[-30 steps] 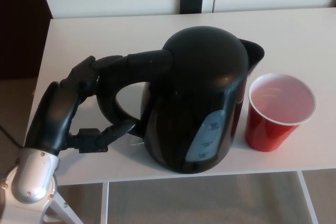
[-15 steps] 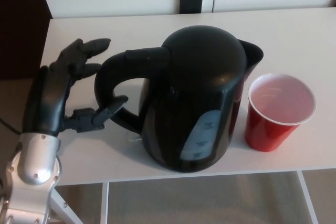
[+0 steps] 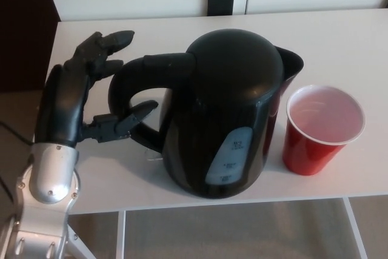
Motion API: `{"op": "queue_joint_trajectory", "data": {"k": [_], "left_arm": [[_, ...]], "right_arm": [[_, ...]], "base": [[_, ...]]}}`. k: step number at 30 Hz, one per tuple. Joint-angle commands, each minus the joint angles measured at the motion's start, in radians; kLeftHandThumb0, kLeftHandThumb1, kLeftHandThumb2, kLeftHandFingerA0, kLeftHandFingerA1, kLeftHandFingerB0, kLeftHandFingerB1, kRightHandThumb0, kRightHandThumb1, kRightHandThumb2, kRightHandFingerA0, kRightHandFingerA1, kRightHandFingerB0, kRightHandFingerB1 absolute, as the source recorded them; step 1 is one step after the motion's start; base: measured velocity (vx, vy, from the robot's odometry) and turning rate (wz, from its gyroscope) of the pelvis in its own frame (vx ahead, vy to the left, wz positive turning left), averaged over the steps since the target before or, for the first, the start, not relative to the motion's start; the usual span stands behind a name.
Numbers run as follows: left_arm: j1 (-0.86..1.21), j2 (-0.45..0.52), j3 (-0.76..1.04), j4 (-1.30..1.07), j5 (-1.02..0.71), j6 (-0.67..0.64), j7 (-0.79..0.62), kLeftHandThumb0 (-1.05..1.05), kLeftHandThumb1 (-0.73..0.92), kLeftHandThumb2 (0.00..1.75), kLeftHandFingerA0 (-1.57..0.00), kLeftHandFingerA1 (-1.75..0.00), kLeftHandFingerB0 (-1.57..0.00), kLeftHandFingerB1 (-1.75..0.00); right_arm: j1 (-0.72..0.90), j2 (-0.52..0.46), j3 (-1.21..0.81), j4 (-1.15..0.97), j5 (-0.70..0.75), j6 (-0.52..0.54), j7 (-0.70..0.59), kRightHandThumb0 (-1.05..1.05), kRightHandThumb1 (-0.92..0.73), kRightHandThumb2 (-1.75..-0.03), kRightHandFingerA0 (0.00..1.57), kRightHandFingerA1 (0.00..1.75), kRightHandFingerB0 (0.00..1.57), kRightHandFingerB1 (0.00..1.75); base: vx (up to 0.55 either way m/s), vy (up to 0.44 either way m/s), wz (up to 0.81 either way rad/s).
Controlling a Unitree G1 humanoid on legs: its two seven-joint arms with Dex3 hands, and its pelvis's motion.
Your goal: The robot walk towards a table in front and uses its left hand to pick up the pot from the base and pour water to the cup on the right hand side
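Left hand (image 3: 76,98): fingers spread apart, holding nothing, thumb tip at the handle's opening.
Pot (image 3: 230,113): upright on the table (image 3: 109,174), handle just beside the hand.
Cup (image 3: 321,128): beyond the pot, beneath its spout.

No legible text — only faint level marks on the pot

The black pot (image 3: 233,113), just right of the open left hand (image 3: 82,104), carries a pale blue water-level window (image 3: 230,159) on its lower front, on the side away from the hand; three small dark marks stand on it — too blurred to read as numbers or words.
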Motion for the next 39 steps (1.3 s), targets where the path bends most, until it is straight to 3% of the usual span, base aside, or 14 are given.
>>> {"op": "queue_joint_trajectory", "data": {"k": [1,3,7,8,9,13,21,22,27,28,29,32,33,39], "left_arm": [[-0.006,-0.007,-0.018,-0.024,-0.007,0.058,-0.032,-0.53,0.42,0.54,-0.50,-0.40,-0.43,-0.36],[-0.007,-0.012,-0.023,-0.038,-0.012,0.081,-0.042,-0.55,0.39,0.55,-0.48,-0.41,-0.41,-0.37],[-0.013,-0.001,-0.040,-0.047,-0.012,0.077,-0.073,-0.54,0.41,0.55,-0.49,-0.41,-0.41,-0.36],[-0.016,0.008,-0.045,-0.046,-0.010,0.077,-0.085,-0.55,0.41,0.55,-0.48,-0.41,-0.40,-0.36],[-0.025,0.023,-0.056,-0.050,-0.002,0.095,-0.108,-0.61,0.41,0.71,-0.41,-0.45,-0.35,-0.42],[-0.055,0.058,-0.087,-0.057,0.022,0.140,-0.150,-0.50,0.45,0.54,-0.49,-0.37,-0.41,-0.34],[-0.121,0.089,-0.116,-0.037,0.031,0.238,-0.190,-0.55,0.39,0.68,-0.51,-0.47,-0.36,-0.41],[-0.158,0.099,-0.113,0.004,0.019,0.276,-0.216,-0.29,0.58,0.58,-0.94,-0.49,-0.41,-0.34],[-0.248,0.123,-0.119,0.101,0.011,0.362,-0.262,-0.24,0.69,0.61,-1.09,-0.52,-0.45,-0.35],[-0.285,0.123,-0.088,0.157,-0.042,0.371,-0.295,-0.09,0.78,0.63,-1.14,-1.08,-0.68,-0.43],[-0.304,0.119,-0.066,0.186,-0.077,0.376,-0.314,-0.06,0.79,0.65,-1.10,-1.27,-0.74,-0.47],[-0.318,0.096,-0.012,0.237,-0.154,0.337,-0.344,-0.03,0.82,0.65,-1.04,-1.36,-0.88,-0.63],[-0.319,0.060,0.038,0.261,-0.211,0.340,-0.343,0.06,0.72,0.79,-1.04,-1.29,-0.92,-1.02],[-0.328,0.023,0.084,0.283,-0.244,0.364,-0.351,0.03,0.70,0.84,-1.02,-1.34,-0.90,-1.10]], "right_arm": [[-0.004,-0.019,0.002,-0.002,-0.004,0.004,-0.010,-0.62,-0.27,-0.57,0.95,0.72,0.70,0.65],[-0.005,-0.019,0.003,-0.005,-0.005,0.009,-0.014,-0.63,-0.19,-0.75,0.93,0.77,0.66,0.70],[0.001,-0.019,0.001,-0.017,0.001,0.007,-0.006,-0.63,-0.29,-0.58,0.96,0.74,0.69,0.65],[0.002,-0.019,-0.001,-0.017,0.003,0.004,0.000,-0.65,-0.20,-0.77,0.92,0.79,0.65,0.70],[0.001,-0.020,-0.003,-0.014,0.006,0.001,0.006,-0.62,-0.29,-0.60,0.95,0.73,0.67,0.67],[0.002,-0.019,-0.002,-0.015,0.002,-0.004,0.000,-0.65,-0.30,-0.60,0.96,0.73,0.68,0.67],[-0.006,-0.013,0.000,-0.014,0.000,-0.001,-0.012,-0.63,-0.28,-0.60,0.96,0.72,0.69,0.67],[-0.008,-0.011,-0.001,-0.017,0.002,0.003,-0.013,-0.63,-0.19,-0.78,0.94,0.79,0.67,0.71],[-0.011,-0.009,0.000,-0.019,0.001,0.005,-0.020,-0.59,-0.29,-0.62,0.96,0.73,0.69,0.66],[-0.016,-0.009,0.005,-0.023,-0.004,0.008,-0.022,-0.63,-0.29,-0.61,0.96,0.74,0.69,0.66],[-0.019,-0.009,0.008,-0.025,-0.006,0.010,-0.024,-0.64,-0.20,-0.78,0.94,0.79,0.67,0.71],[-0.021,-0.010,0.009,-0.023,-0.005,0.006,-0.020,-0.64,-0.30,-0.61,0.96,0.73,0.68,0.66],[-0.023,-0.012,0.007,-0.018,-0.001,0.006,-0.013,-0.62,-0.32,-0.64,0.94,0.73,0.68,0.67],[-0.023,-0.017,0.009,-0.016,-0.002,-0.006,-0.005,-0.66,-0.33,-0.64,0.92,0.72,0.67,0.67]], "base": [[0.00,0.000,0.00],[0.00,0.000,0.00],[0.00,0.000,0.00],[0.00,0.000,0.00],[0.00,0.000,0.00],[0.00,0.000,0.00],[0.00,0.000,0.00],[0.00,0.000,0.00],[0.00,0.000,0.00],[0.00,0.000,0.00],[0.00,0.000,0.00],[0.00,0.000,0.00],[0.00,0.000,0.00],[0.00,0.000,0.00]]}}
